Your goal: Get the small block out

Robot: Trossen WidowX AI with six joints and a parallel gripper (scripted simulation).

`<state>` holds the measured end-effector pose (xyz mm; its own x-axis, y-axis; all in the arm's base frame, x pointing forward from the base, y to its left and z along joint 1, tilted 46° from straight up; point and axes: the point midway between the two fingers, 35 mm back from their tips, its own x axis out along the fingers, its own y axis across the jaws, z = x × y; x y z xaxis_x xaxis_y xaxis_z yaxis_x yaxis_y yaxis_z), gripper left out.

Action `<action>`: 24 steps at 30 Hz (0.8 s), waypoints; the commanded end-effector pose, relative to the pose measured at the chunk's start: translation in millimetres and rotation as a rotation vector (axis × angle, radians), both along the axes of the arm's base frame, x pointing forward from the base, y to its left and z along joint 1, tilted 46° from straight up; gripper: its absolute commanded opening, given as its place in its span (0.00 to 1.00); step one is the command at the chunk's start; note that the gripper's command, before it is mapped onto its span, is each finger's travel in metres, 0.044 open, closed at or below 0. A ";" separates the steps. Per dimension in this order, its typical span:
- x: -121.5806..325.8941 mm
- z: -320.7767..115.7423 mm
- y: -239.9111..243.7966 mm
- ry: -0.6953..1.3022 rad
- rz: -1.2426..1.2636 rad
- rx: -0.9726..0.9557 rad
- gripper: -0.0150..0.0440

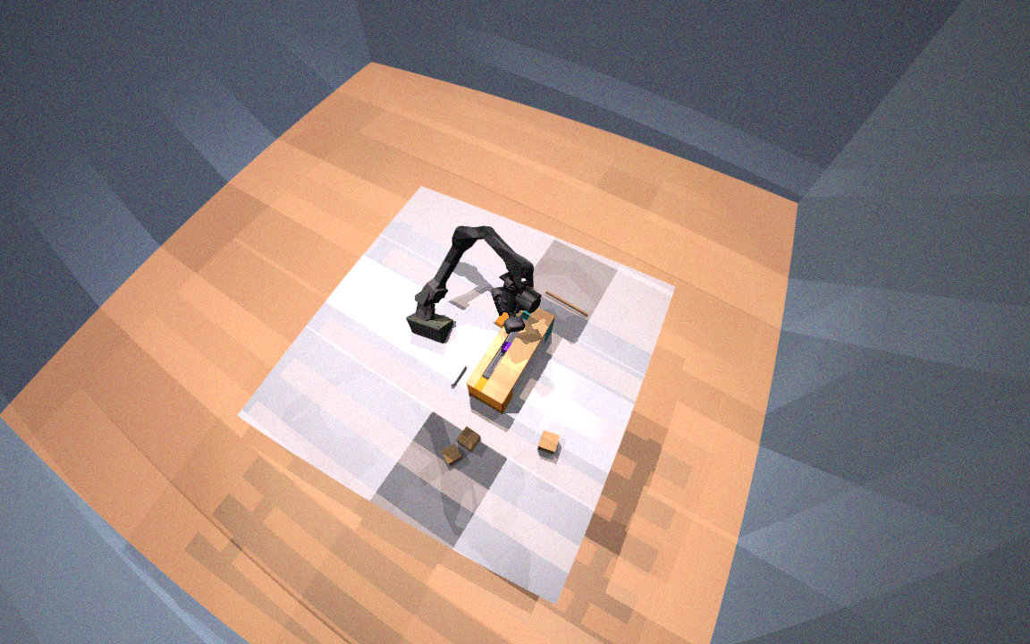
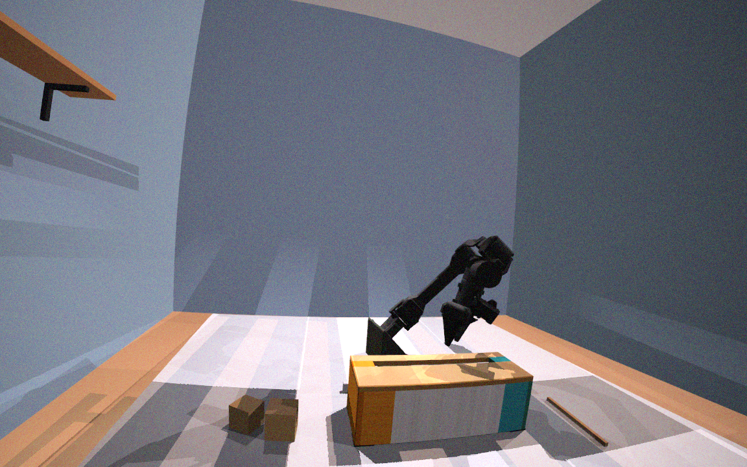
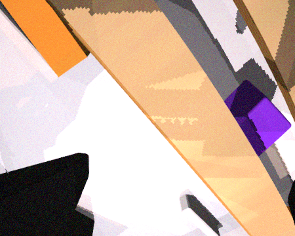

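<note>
Gripper (image 1: 509,314) (image 2: 453,342) (image 3: 191,179), black, one: standing wide open, holding nothing, pointing downward and hanging above the worktop (image 1: 326,352) (image 2: 295,360) (image 3: 121,131) near the teal end of the box. Its fingers are showing at the lower left and right edges of the wrist view.

Box (image 1: 522,368) (image 2: 451,371) (image 3: 174,98), wooden, oblong, one: standing upright on the worktop, carrying a long slot in its top. Its front is showing a pale panel between an orange end (image 2: 373,415) and a teal end (image 2: 515,406).

Block (image 1: 507,346) (image 3: 269,121), purple, one: sitting inside the box, showing through the slot, lying between the two ends and apart from the gripper.

Orange piece (image 1: 501,320) (image 3: 49,36), one: showing beside the box's long back side, near the teal end.

Arm (image 1: 445,268) (image 2: 437,284), black, one: rising from its base behind the box, arching over and bending down to the gripper.

Bar (image 1: 459,377) (image 3: 201,213), dark, short, one: lying on the worktop behind the box, apart from it.

Stick (image 1: 566,303) (image 2: 577,421), thin, brown, one: lying beyond the teal end.

Cubes, wooden, three: two (image 1: 468,437) (image 2: 281,419), (image 1: 452,454) (image 2: 246,413) resting close together beyond the orange end; the third (image 1: 548,441) resting well apart from them.
</note>
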<state>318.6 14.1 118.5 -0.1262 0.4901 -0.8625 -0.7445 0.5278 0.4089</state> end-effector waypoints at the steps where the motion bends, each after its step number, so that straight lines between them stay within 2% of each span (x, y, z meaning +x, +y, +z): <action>1: -11.8 -3.6 -4.4 -0.340 0.648 0.014 0.93; 24: -11.8 -5.5 -2.6 -0.340 0.648 0.014 0.93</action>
<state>307.4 10.3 115.2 -0.1194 0.4230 -0.8982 -0.9928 -0.0548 0.1062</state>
